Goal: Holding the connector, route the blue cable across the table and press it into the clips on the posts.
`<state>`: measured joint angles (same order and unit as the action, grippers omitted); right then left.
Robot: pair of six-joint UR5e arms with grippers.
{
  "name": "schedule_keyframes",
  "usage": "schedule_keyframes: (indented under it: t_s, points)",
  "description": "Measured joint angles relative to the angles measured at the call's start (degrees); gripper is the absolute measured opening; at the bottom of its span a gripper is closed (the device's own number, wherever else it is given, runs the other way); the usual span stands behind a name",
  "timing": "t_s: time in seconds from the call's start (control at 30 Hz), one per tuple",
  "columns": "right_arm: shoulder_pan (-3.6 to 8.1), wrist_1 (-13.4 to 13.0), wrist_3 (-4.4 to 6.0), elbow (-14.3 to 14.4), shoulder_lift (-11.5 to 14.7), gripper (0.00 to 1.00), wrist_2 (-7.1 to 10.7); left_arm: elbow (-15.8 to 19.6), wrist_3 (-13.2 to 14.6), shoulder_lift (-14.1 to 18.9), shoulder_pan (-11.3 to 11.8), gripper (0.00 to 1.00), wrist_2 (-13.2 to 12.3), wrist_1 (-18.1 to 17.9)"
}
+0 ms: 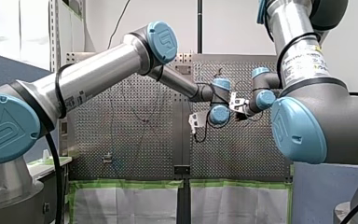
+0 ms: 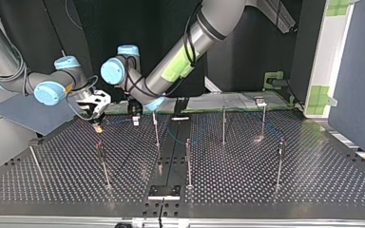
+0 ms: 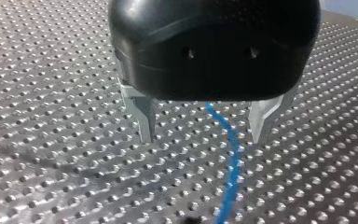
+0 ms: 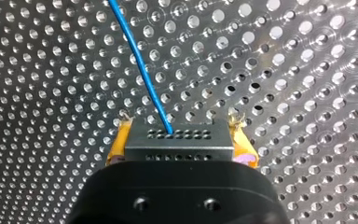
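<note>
Robotics laboratory cell. A perforated metal worktop point(image 2: 313, 183) carries thin upright steel posts point(image 2: 188, 161); silver industrial arms with blue joint caps point(image 2: 209, 28) reach over it; green tape point(image 2: 319, 97) marks a panel.

Perforated table point(image 2: 313, 180) bearing posts point(image 2: 188, 161), blue cable point(image 3: 231, 163)

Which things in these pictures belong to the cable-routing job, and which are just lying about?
Job: blue cable; connector held in my right gripper; my left gripper, open over the cable; posts on the table.
Lying about: black plate at the table's camera-side edge in the top view; green tape; grey sheet.
</note>
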<state>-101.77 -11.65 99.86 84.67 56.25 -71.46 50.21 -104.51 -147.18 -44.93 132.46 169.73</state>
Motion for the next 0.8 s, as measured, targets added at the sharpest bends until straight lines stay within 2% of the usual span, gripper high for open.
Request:
schedule_keyframes:
  t_s: [0.3,0.33,0.37,0.5,0.57,0.63,0.67,0.73,0.77,0.8]
  points:
    - [0.07,-0.04,0.00,0.01,0.01,0.00,0.06,2.38,-0.89,-0.10,0.26,1.00,-0.10,-1.43]
    - [0.07,-0.02,0.00,0.01,0.01,0.00,0.07,2.30,-0.95,-0.10,0.32,0.89,-0.12,-1.46]
    - [0.07,0.00,0.00,0.01,0.02,0.00,0.07,2.23,-0.98,-0.12,0.36,0.89,-0.15,-1.47]
    - [0.07,0.03,0.00,0.02,0.04,0.00,0.11,2.02,-1.06,-0.13,0.41,0.75,-0.59,-1.48]
    - [0.08,0.02,0.00,0.02,0.05,0.00,0.23,1.97,-1.07,-0.12,0.37,0.73,-0.59,-1.50]
    - [0.09,-0.01,0.00,0.01,0.05,0.00,0.47,1.90,-1.07,-0.11,0.33,0.55,-0.55,-1.55]
    - [0.10,-0.01,0.00,0.02,0.05,0.00,0.56,1.88,-1.07,-0.11,0.32,0.55,-0.54,-1.60]
    - [0.09,-0.03,0.00,0.01,0.04,0.00,0.68,1.78,-1.07,-0.09,0.26,0.34,-0.52,-1.68]
    - [0.09,-0.04,0.00,0.02,0.04,0.00,0.72,1.72,-1.07,-0.08,0.23,0.34,-0.50,-1.70]
    - [0.08,-0.04,0.00,0.02,0.03,0.00,0.74,1.67,-1.08,-0.08,0.19,0.25,-0.48,-1.72]
